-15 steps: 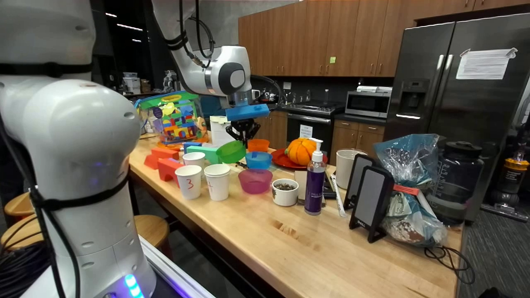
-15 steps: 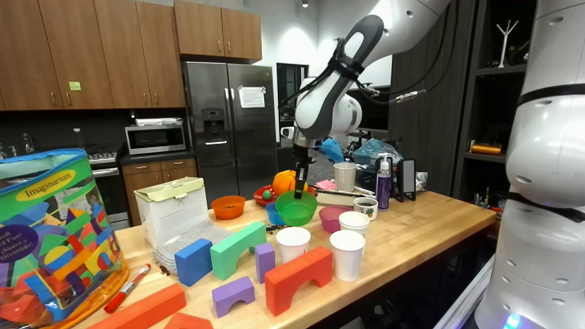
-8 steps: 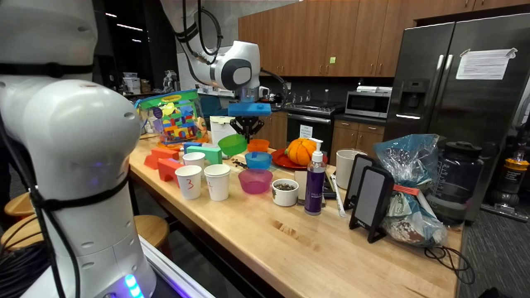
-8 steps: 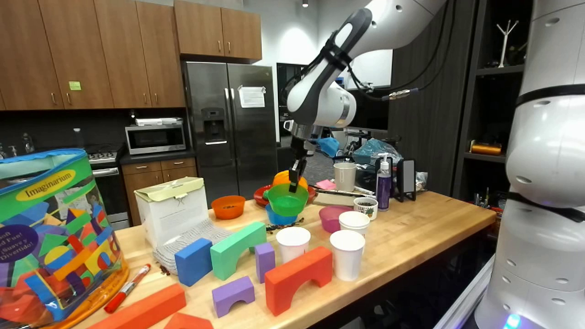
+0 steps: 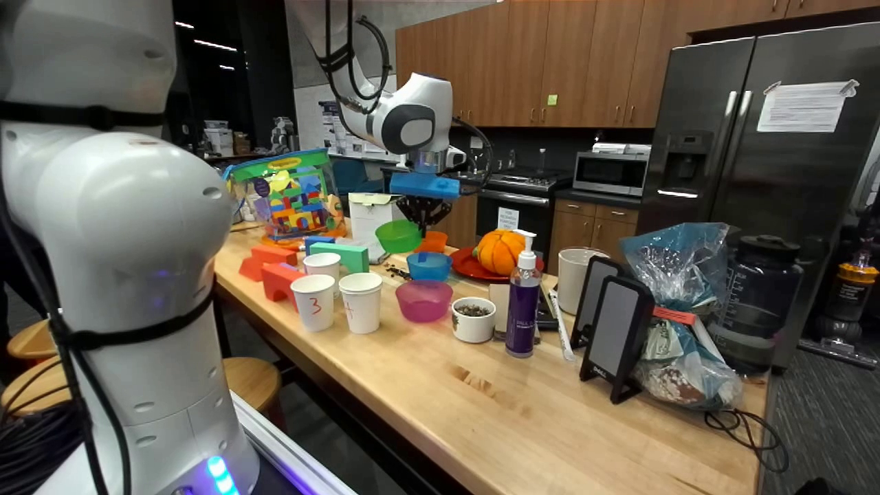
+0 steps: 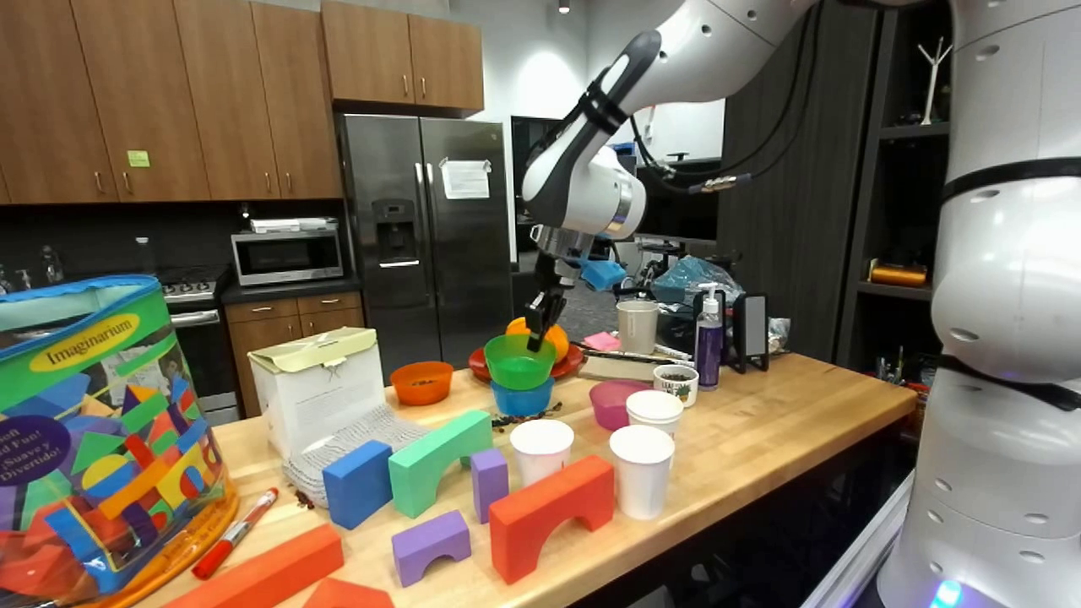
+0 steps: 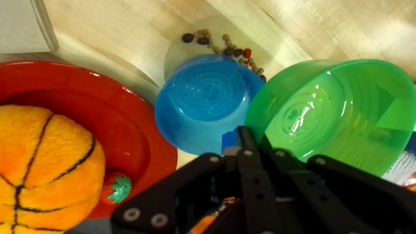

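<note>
My gripper [image 7: 255, 139] is shut on the rim of a translucent green bowl [image 7: 325, 110], one finger outside its wall and one inside. The bowl hangs slightly tilted above the table and looks empty apart from tiny specks. In both exterior views the green bowl [image 5: 397, 237] [image 6: 509, 363] is off the tabletop, below the black gripper [image 5: 423, 230]. Beside it in the wrist view, lower down, sits a blue bowl [image 7: 208, 91]. Small beans and beads [image 7: 227, 48] lie scattered on the table near the blue bowl. The fingertips are partly hidden by the green rim.
A red plate [image 7: 136, 113] carries a plush pumpkin [image 7: 48, 162] and a strawberry [image 7: 115, 188]. Around stand an orange bowl [image 6: 421, 384], a pink bowl [image 5: 424, 301], paper cups [image 5: 314, 302], foam blocks [image 6: 553, 511], a white box [image 6: 321, 384] and a pump bottle [image 5: 524, 302].
Still gripped, the green bowl has risen a little and moved away from the robot base, rightward in an exterior view with the base at left. It looks less tilted. The tabletop objects stay put.
</note>
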`<state>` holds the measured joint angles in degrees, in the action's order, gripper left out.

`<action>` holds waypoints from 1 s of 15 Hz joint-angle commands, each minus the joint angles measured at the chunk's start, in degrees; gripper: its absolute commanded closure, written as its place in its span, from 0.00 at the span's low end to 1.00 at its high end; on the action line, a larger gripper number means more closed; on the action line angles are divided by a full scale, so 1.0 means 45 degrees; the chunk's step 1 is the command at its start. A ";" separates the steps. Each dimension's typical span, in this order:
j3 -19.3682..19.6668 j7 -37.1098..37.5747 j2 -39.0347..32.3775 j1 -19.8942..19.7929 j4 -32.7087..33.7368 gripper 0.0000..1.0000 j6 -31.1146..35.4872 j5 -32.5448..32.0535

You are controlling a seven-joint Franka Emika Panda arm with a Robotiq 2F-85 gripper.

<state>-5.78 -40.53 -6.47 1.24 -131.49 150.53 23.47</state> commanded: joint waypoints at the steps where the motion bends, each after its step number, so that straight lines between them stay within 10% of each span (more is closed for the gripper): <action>1: -0.0068 0.0049 -0.0689 -0.0403 0.0849 0.99 -0.0330 0.0761; 15: -0.0107 0.2141 -0.1796 -0.0940 0.1617 0.99 0.0778 0.0100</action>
<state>-5.61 -33.11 -12.96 -2.16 -125.60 153.35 25.66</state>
